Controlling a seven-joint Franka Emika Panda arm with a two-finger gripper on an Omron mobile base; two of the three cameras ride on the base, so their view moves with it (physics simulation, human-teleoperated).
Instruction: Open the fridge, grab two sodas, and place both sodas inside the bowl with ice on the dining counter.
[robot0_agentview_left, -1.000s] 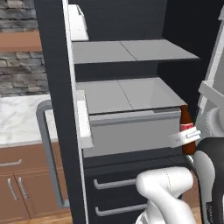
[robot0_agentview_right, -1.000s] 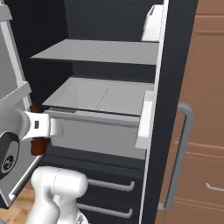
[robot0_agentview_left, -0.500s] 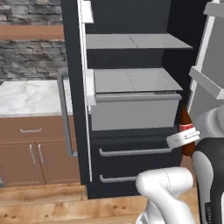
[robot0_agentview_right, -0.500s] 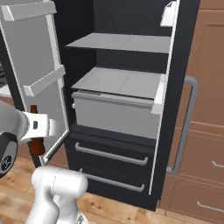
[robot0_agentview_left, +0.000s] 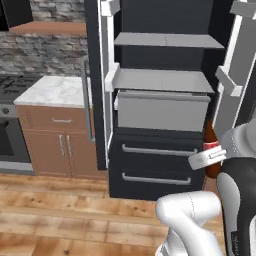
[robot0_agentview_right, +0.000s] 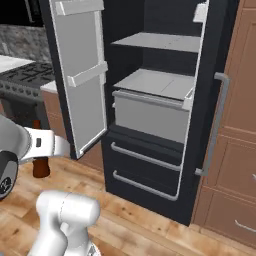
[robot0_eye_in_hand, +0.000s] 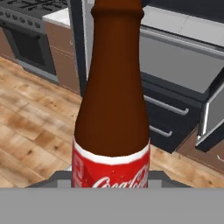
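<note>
The claw (robot0_eye_in_hand: 111, 186) is clamped on a soda (robot0_eye_in_hand: 112, 100), bottle upright, at about five o'clock from the open fridge (robot0_agentview_left: 160, 100), out above the wooden floor (robot0_agentview_left: 60, 210).

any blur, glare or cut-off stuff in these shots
Left base view: soft and low-detail, flat light, no glare on the fridge. Right base view: just as soft. Hand view: the soda looms close, its top cropped at the frame edge.
</note>
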